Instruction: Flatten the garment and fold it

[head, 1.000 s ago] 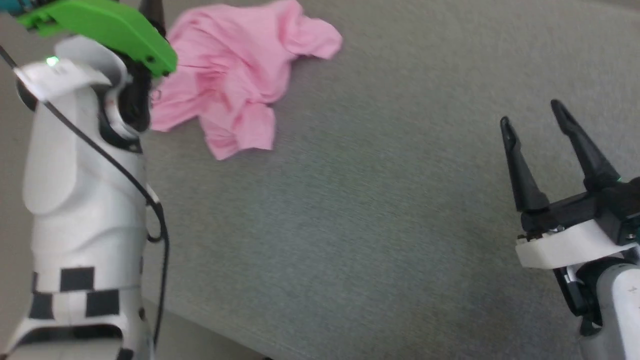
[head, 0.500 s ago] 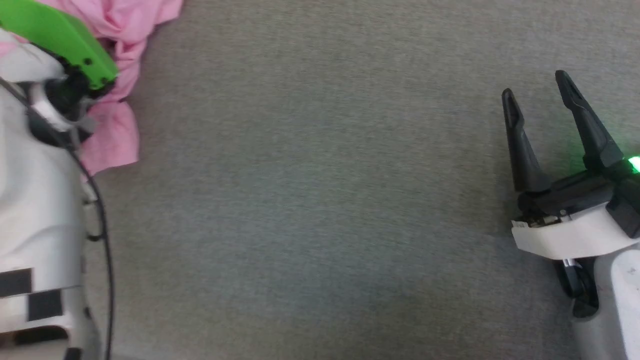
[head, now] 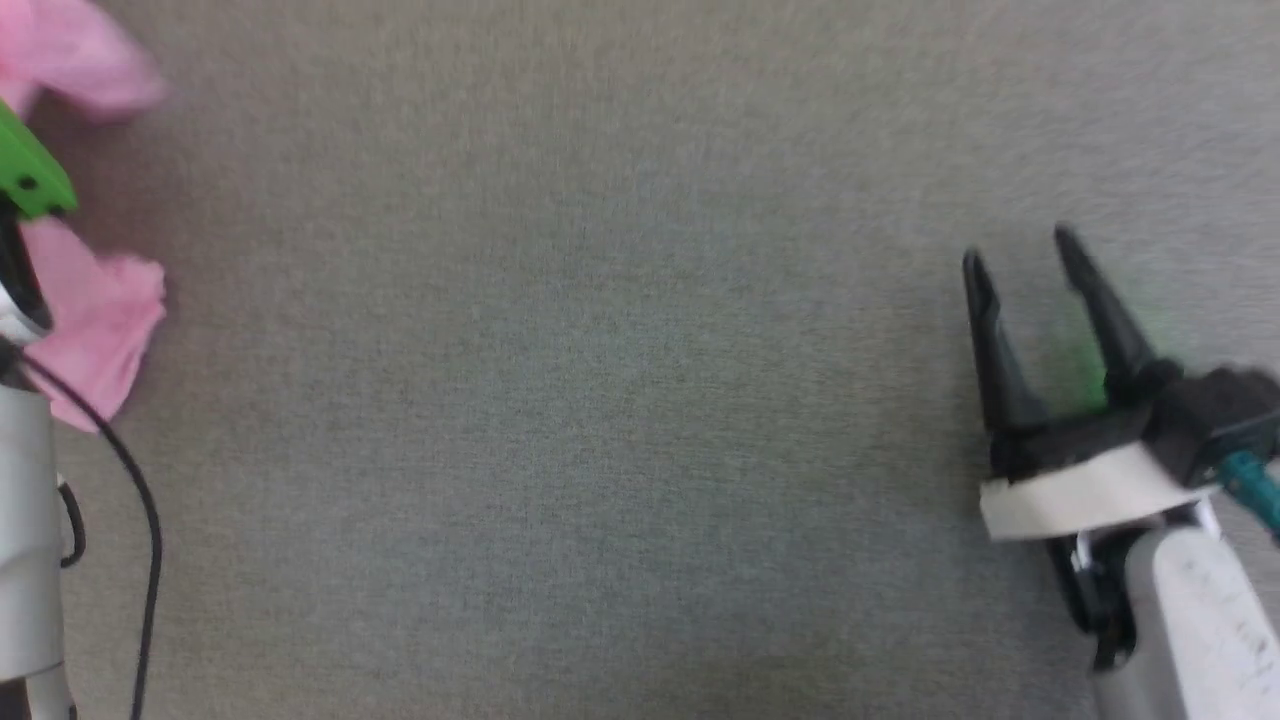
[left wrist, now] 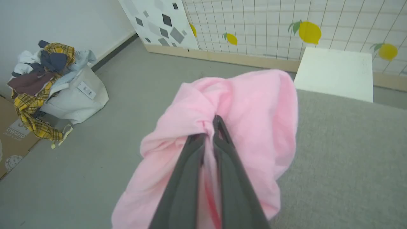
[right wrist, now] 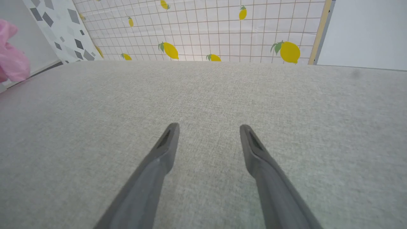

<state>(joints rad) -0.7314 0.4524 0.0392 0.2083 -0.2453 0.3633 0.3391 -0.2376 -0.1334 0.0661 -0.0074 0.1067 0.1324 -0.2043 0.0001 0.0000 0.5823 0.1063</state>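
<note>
Garment (left wrist: 254,111) position: in the left wrist view we see the pink fabric bunched around the left tool (left wrist: 208,128) at the centre of the frame. The two dark fingers are pressed together on a fold of the cloth, pinching it, and loose fabric drapes on both sides of them. Behind the fabric lie the grey floor (left wrist: 127,95) at left and the grey cloth-covered table (left wrist: 349,152) at right. We cannot tell whether any part of the fabric touches the table.

In the head view, the garment (head: 95,310) appears blurred at the left edge of the frame, beside a green part (head: 25,175) of the left arm. The right tool (head: 1020,250) sits at the lower right, well apart from the fabric.

In the right wrist view, the right tool (right wrist: 209,126) has its fingers spread wide over bare table (right wrist: 203,89), pinching nothing. The garment (right wrist: 11,63) shows at the upper left edge.

A bag of mixed clothes (left wrist: 73,95) stands on the floor at the left of the left wrist view.
</note>
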